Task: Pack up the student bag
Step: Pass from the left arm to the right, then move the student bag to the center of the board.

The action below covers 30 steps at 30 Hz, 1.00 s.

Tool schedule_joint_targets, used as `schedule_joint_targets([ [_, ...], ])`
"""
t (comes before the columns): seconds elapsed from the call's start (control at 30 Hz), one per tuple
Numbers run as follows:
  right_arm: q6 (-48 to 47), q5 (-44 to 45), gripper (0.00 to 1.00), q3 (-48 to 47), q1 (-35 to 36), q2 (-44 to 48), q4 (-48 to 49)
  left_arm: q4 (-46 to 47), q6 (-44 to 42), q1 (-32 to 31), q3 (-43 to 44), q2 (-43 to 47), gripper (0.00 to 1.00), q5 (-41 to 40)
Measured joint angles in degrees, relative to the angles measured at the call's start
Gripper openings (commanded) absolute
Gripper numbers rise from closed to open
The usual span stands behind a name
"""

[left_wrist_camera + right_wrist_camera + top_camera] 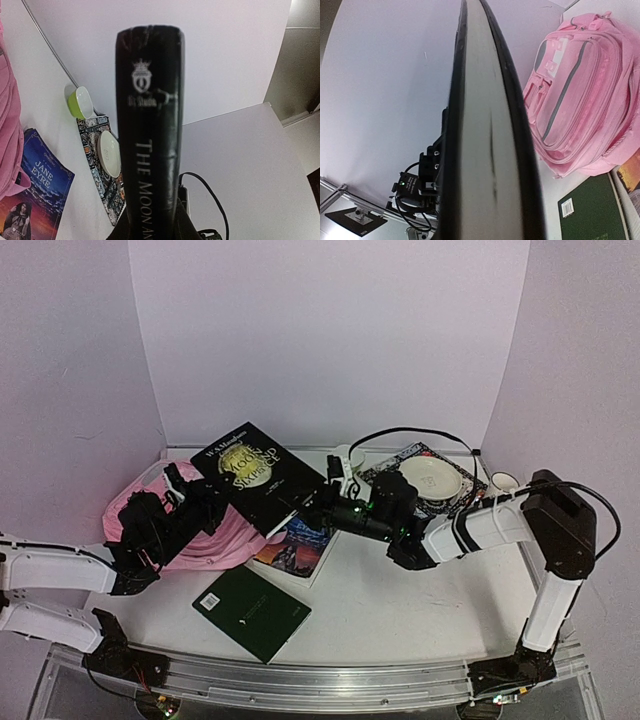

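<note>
Early going here: nothing shows as packed yet. The student bag (580, 95) lies slumped at the left side of the desk (400, 600), front pockets up, and from these angles I can't make out an open mouth on it.

The action is in the air. The black paperback "The Moon and Sixpence" (258, 475) is held tilted above the desk, over the bag's right edge. The left end effector (200, 492) looks clamped at its spine side and the right end effector (308, 508) at its page side. Each wrist view has the book running straight out from between the jaws, so I read both as closed on it, like a handover.

Waiting on the desk are the Jane Eyre paperback (295, 548) just beside the bag and the green book (252, 612) nearer the arms. So that's one book in hand, at least two to go, and the bag will likely need opening
</note>
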State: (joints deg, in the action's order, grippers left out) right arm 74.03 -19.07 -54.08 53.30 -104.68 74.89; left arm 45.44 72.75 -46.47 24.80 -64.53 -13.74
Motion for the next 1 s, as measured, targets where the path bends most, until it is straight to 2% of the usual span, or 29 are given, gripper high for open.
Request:
schedule_joint_targets([
  [0.23,-0.5,-2.4,0.0,1.1,0.4,0.0,0.3,0.6,-1.2,-0.7,-7.1,6.0,0.48,-1.3],
  [0.37,-1.0,-2.7,0.0,4.6,-1.4,0.3,-0.8,-8.8,-5.9,-0.5,-8.2,10.3,0.59,-3.2],
  [0.53,-0.6,-1.1,0.0,10.7,-6.6,1.8,-5.0,-24.3,-14.6,-0.2,-2.7,15.1,0.66,-6.3],
  [0.7,-0.3,0.8,0.0,17.5,-12.3,6.0,-8.4,-41.5,-23.7,-0.2,8.5,13.5,0.71,-9.3],
  [0.87,-0.8,1.7,0.0,21.4,-15.1,12.8,-9.3,-53.8,-32.5,-0.2,18.8,4.4,0.73,-9.2],
  [1.0,-2.4,1.7,0.0,22.8,-15.7,18.1,-9.1,-62.7,-38.7,-0.2,27.0,-6.8,0.73,-7.4],
])
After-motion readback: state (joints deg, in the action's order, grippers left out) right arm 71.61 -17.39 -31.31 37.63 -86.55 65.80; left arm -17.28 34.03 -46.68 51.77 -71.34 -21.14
